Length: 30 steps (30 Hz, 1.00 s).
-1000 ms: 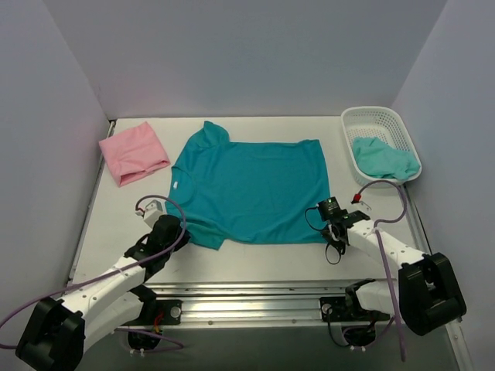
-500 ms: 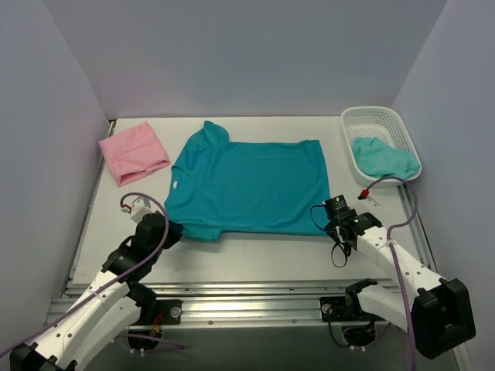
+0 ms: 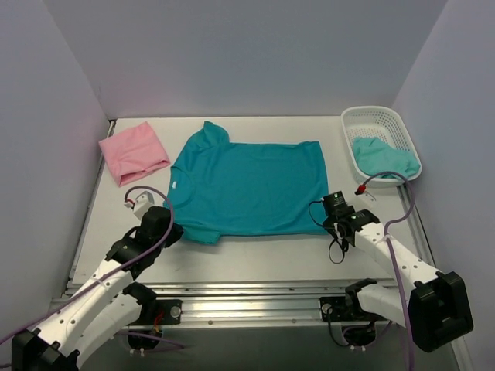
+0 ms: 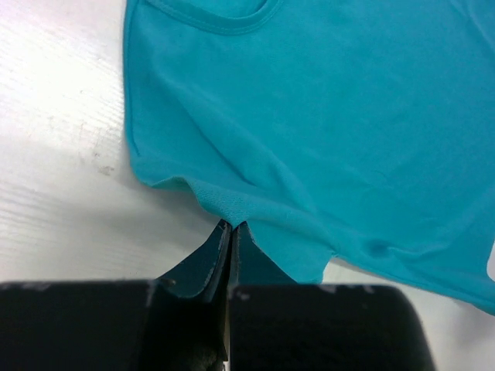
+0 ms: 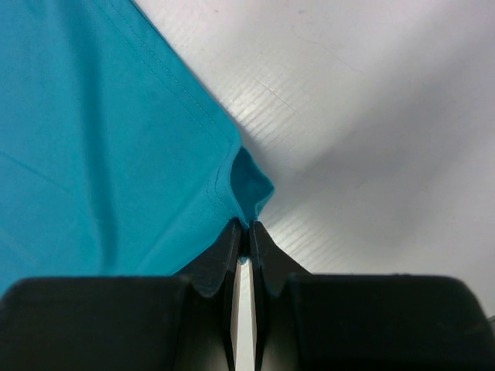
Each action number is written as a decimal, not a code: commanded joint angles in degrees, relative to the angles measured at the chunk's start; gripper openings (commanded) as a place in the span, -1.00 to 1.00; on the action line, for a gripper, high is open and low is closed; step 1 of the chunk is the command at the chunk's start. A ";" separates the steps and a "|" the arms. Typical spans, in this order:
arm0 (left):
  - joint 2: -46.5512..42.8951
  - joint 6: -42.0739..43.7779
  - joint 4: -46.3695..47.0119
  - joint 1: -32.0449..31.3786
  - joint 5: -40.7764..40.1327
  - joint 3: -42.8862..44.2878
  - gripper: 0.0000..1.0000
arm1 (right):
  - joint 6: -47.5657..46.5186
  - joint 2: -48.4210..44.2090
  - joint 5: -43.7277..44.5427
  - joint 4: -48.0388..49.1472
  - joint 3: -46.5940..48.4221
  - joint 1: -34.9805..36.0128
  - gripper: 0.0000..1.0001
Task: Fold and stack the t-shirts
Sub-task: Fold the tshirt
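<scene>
A teal t-shirt (image 3: 247,185) lies spread flat on the white table, neck to the left. My left gripper (image 3: 175,229) is shut on the shirt's near left sleeve; in the left wrist view the cloth (image 4: 309,116) is pinched at my left gripper's tips (image 4: 232,226). My right gripper (image 3: 328,219) is shut on the shirt's near right hem corner; in the right wrist view the corner (image 5: 246,185) is bunched at my right gripper's tips (image 5: 247,226). A folded pink t-shirt (image 3: 134,151) lies at the back left. Another teal shirt (image 3: 383,158) is crumpled in the basket.
A white plastic basket (image 3: 377,120) stands at the back right by the wall. A metal rail (image 3: 247,294) runs along the table's near edge between the arm bases. Purple cables loop from both wrists.
Both grippers have moved away from me, carrying the shirt's near edge with them. The near edge now lies farther back and straighter. The left arm shifted left, then back toward the sleeve.
</scene>
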 commanded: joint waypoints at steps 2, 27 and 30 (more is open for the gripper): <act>8.07 4.18 10.28 0.27 -0.23 5.74 -0.95 | -1.34 4.32 3.88 2.74 4.42 -0.30 -1.00; 44.55 13.85 19.79 10.46 6.88 31.22 -0.95 | -2.31 27.08 12.40 3.71 29.29 -2.67 -1.00; 47.45 14.38 20.14 11.86 8.11 32.72 -0.95 | -2.31 29.46 12.14 4.50 29.74 -3.20 -1.00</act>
